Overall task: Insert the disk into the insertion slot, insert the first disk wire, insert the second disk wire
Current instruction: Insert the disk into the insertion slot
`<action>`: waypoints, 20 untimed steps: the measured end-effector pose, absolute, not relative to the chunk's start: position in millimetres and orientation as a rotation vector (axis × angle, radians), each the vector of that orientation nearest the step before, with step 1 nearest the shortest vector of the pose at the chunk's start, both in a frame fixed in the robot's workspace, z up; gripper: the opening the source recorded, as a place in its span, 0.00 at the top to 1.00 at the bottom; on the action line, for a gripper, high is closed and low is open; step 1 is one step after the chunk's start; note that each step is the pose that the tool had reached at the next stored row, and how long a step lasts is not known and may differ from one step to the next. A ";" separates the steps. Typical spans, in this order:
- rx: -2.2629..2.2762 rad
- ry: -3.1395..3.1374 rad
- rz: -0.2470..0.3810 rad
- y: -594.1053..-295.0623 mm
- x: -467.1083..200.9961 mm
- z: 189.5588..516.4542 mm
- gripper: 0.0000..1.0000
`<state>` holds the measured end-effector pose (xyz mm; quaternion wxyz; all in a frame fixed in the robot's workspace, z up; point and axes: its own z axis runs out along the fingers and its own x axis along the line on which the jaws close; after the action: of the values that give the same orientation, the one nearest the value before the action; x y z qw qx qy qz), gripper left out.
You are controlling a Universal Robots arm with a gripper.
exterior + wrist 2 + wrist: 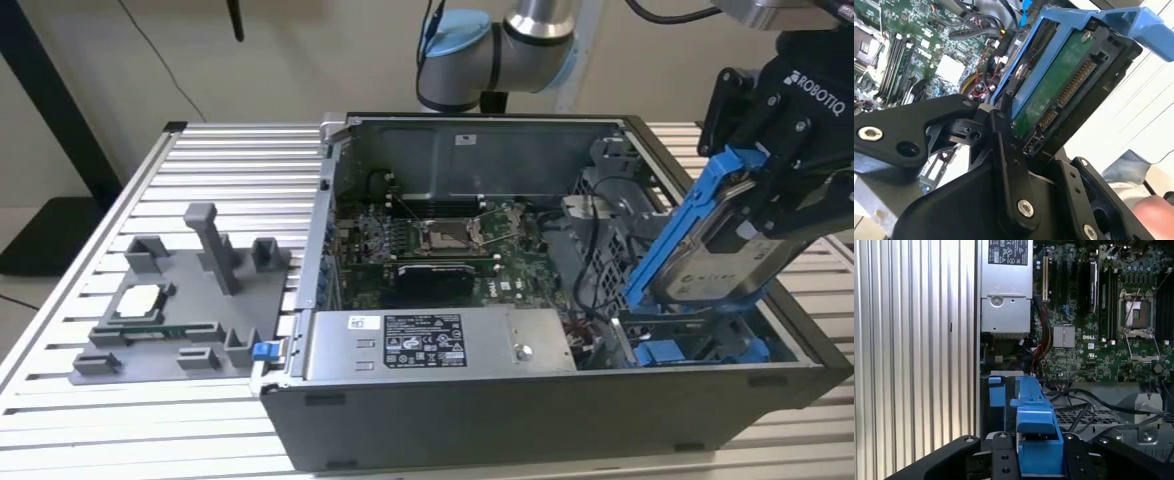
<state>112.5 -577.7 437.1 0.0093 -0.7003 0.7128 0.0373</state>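
Blue-framed disk [718,255] is clamped tight between the jaws, steeply tilted, its long axis pointing down at the slot [694,345] below the jaws, not yet seated.

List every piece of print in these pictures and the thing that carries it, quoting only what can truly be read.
Label on the power-supply box: dense print and symbols, too small to read.
Pale label on the disk, held in the claw: print too small to read.
Housing of the claw: white maker's lettering.
Board of the motherboard: white maker's mark; other markings too small.
Sticker on the rear wall of the case: unreadable.
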 end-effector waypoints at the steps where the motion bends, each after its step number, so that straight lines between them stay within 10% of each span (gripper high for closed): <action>1: -2.186 2.225 0.119 -577.7 112.6 436.5 1.00; 20: -2.162 2.245 0.121 -581.9 114.9 421.9 1.00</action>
<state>114.9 -581.9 421.9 0.0110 -0.6931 0.7197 0.0386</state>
